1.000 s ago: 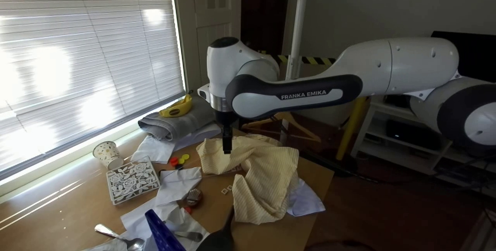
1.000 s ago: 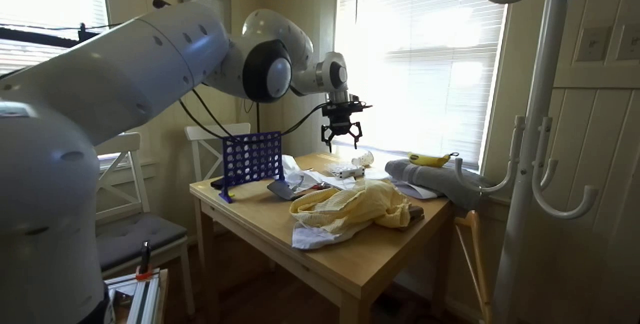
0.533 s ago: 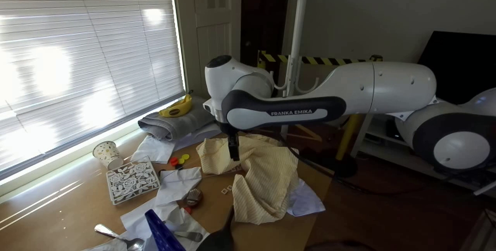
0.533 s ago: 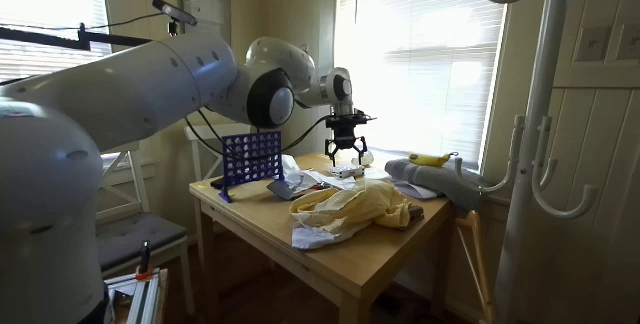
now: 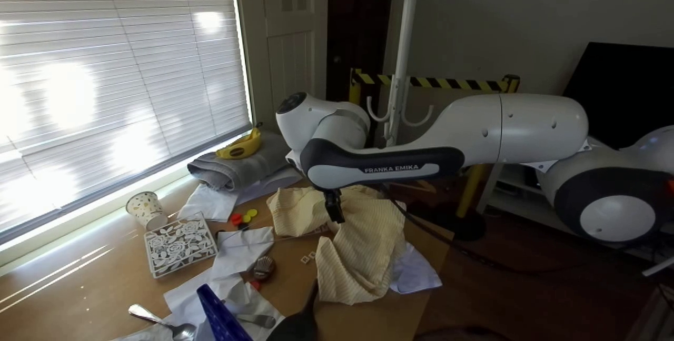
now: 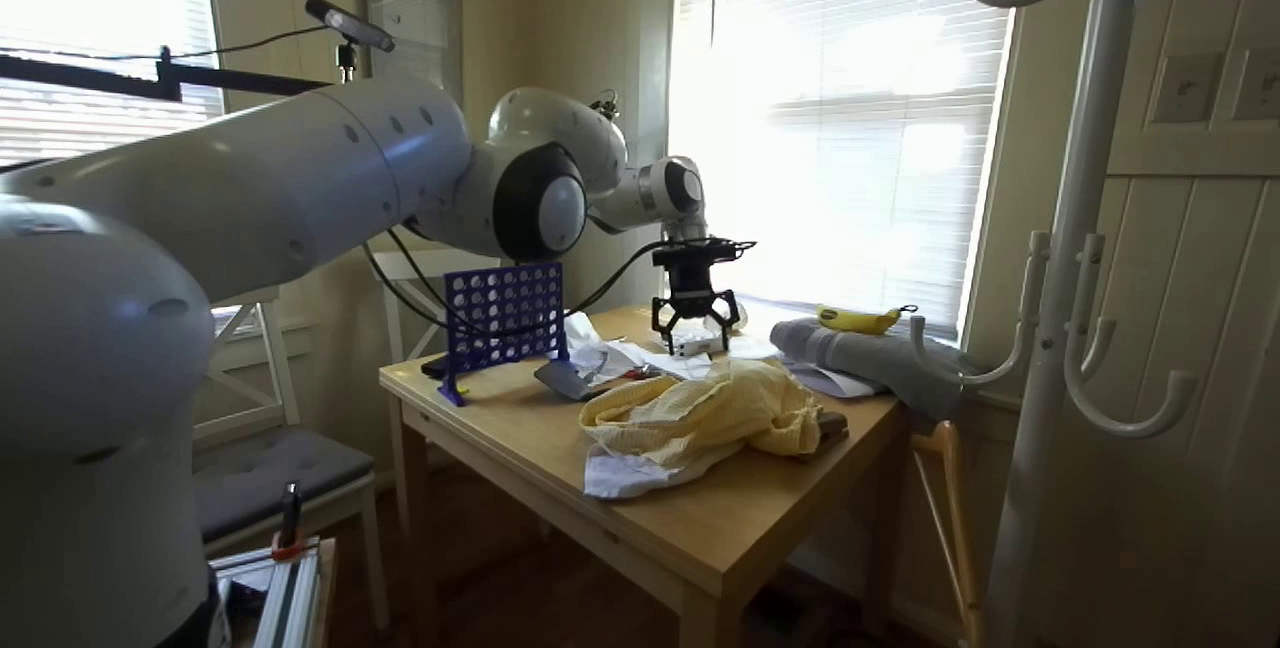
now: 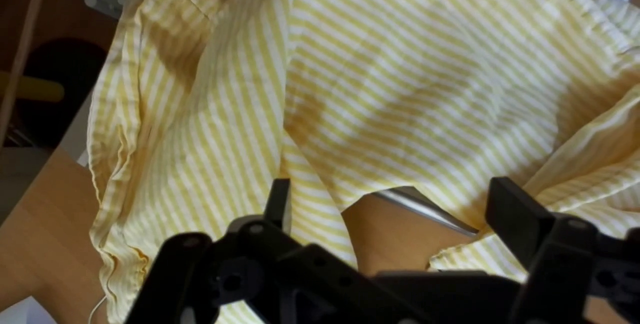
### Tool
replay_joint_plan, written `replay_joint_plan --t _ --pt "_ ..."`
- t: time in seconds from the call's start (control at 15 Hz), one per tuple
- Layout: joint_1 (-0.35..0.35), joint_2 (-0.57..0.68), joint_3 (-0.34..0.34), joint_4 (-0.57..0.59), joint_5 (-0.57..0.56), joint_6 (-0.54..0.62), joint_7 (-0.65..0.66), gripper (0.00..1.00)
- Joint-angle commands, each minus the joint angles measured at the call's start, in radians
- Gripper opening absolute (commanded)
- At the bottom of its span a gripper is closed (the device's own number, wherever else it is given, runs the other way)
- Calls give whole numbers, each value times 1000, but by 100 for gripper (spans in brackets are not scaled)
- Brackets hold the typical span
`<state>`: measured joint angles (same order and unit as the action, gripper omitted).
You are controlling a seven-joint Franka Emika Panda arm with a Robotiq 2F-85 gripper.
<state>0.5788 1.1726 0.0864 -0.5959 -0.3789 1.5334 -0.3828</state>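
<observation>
Glossy, rounded white arm (image 5: 474, 126), and there's pale FRANKA EMIKA lettering (image 5: 391, 169), thin black cables (image 6: 605, 289) too, angular black two-fingered gripper (image 6: 698, 350)

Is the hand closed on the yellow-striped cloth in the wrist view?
No: the hand is open, with the yellow-striped cloth and part of the table visible between its separated fingers.

We see the glossy white and dark grey jointed arm (image 6: 420, 158) extended from the near left toward the far middle in an exterior view, bent downward at its rounded white wrist (image 6: 660, 192). Our black, two-fingered mechanical gripper (image 6: 697, 344) hangs below it, pointing roughly straight down, its jaws parted wide; in the wrist view its flat-faced black fingertips (image 7: 517, 221) stand well apart.
</observation>
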Motion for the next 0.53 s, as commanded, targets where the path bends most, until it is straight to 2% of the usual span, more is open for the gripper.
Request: replay_joint_plan --t 0.0,0.07,0.2,0.47 --pt "0 0 0 1 0 -1 0 100" --pt "1 10 5 -1 1 43 8 100" --pt "-3 48 29 17 48 153 134 100" --pt "5 114 49 20 54 424 238 100"
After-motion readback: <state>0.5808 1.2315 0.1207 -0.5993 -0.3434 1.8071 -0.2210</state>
